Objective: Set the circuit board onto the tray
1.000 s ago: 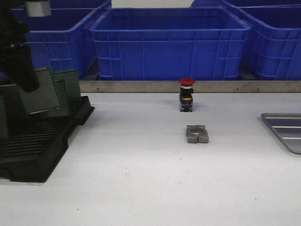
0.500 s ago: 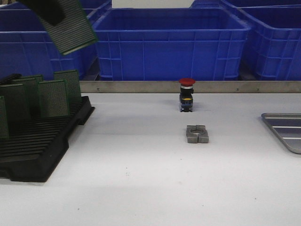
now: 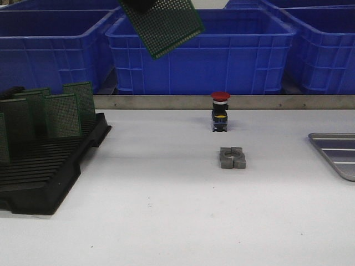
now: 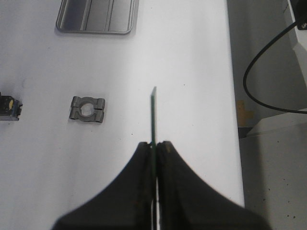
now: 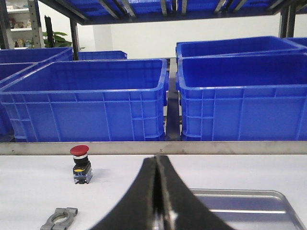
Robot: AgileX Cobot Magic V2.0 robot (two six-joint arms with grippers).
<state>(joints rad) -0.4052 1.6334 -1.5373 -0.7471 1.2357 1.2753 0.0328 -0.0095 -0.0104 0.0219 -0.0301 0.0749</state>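
The left gripper [image 4: 154, 146] was clamped on one edge of the circuit board [image 3: 162, 25], held tilted high above the bench's rear edge, well apart from the tray [image 3: 336, 152] at the right edge. The board was a thin green perforated panel, judged light, rigid and somewhat fragile; an edge grip suited it. The right gripper [image 5: 156, 191] had its fingers pressed together, holding nothing.

A green board [image 3: 162, 25] hangs tilted at 12 o'clock, high above the bench [image 3: 166, 221]. Rack [image 3: 44, 166] at 9, tray [image 3: 338, 152] at 3, clamp [image 3: 232, 157] near centre.
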